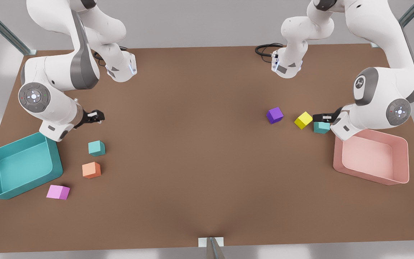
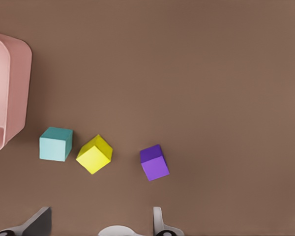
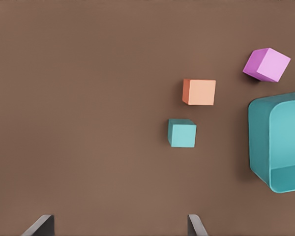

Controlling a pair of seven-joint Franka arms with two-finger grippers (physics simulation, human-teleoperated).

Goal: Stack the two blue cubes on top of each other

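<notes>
Front view: one teal cube [image 1: 321, 127] sits on the table [image 1: 199, 162] just off the pink bin [image 1: 371, 156], at the bin's corner nearest the yellow cube [image 1: 303, 119]. The left gripper [image 1: 318, 117] hangs over this cube's far edge, close above it and not touching it as far as can be seen. In the left wrist view its fingertips [image 2: 39, 223] stand wide apart with nothing between them, and the teal cube [image 2: 55, 143] lies ahead of them, between the pink bin [image 2: 7, 96] and the yellow cube [image 2: 94, 154], with the purple cube [image 2: 154, 162] beyond the yellow one. This teal cube rests flat, its sides about square to the pink bin's wall; the yellow one beside it is turned cornerwise.

The second teal cube [image 1: 96, 148] lies well away from the pink bin, on the other side of the table near the teal bin [image 1: 20, 169]. An orange cube [image 1: 91, 169] is just beside it and a pink cube [image 1: 58, 192] farther along. The right gripper [image 1: 99, 117] hovers apart from this cube, on the side away from the orange one. In the right wrist view its fingertips [image 3: 39, 225] are spread wide and hold nothing; the teal cube [image 3: 182, 132] sits flat ahead of them, next to the orange cube [image 3: 199, 92], with the teal bin [image 3: 280, 142] and pink cube [image 3: 266, 64] past it.

Both teal cubes have equal sides, so neither has a long axis.
</notes>
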